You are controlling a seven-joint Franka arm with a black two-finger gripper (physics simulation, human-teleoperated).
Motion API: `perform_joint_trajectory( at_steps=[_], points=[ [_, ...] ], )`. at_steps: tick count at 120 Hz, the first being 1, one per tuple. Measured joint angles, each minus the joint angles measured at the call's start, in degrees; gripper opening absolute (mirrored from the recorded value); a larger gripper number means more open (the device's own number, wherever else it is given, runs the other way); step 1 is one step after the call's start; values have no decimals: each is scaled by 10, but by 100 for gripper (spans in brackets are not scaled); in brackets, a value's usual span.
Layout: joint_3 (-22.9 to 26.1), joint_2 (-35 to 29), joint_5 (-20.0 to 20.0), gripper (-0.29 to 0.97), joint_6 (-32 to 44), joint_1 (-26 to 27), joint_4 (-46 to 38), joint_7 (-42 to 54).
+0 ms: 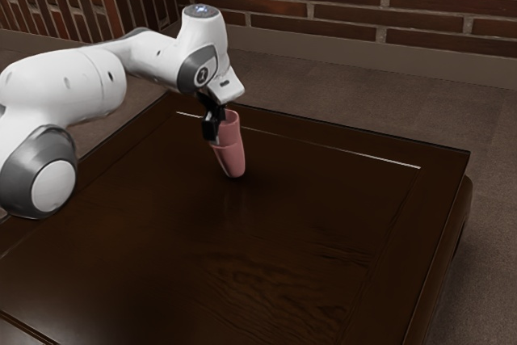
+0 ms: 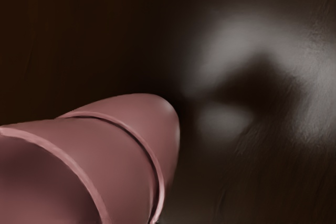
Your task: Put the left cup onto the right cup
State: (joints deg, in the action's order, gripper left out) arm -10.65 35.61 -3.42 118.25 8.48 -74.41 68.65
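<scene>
Above the table (image 1: 339,232), gripper (image 1: 212,130) clamps a tilted pink cup (image 1: 230,155) — wrist view adds two ridges (image 2: 150,157)

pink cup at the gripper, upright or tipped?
Tipped. The pink cup hangs slanted from the gripper, rim uppermost, narrow base angled down toward the dark table.
</scene>
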Motion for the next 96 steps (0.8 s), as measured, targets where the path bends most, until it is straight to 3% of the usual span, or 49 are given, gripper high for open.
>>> perform_joint_trajectory(
  at_steps=[44, 96],
  points=[
    [-2, -62, 5, 67, -21, 5, -19, -2],
    [1, -254, -2, 68, -129, 19, -153, -41]
  ],
)
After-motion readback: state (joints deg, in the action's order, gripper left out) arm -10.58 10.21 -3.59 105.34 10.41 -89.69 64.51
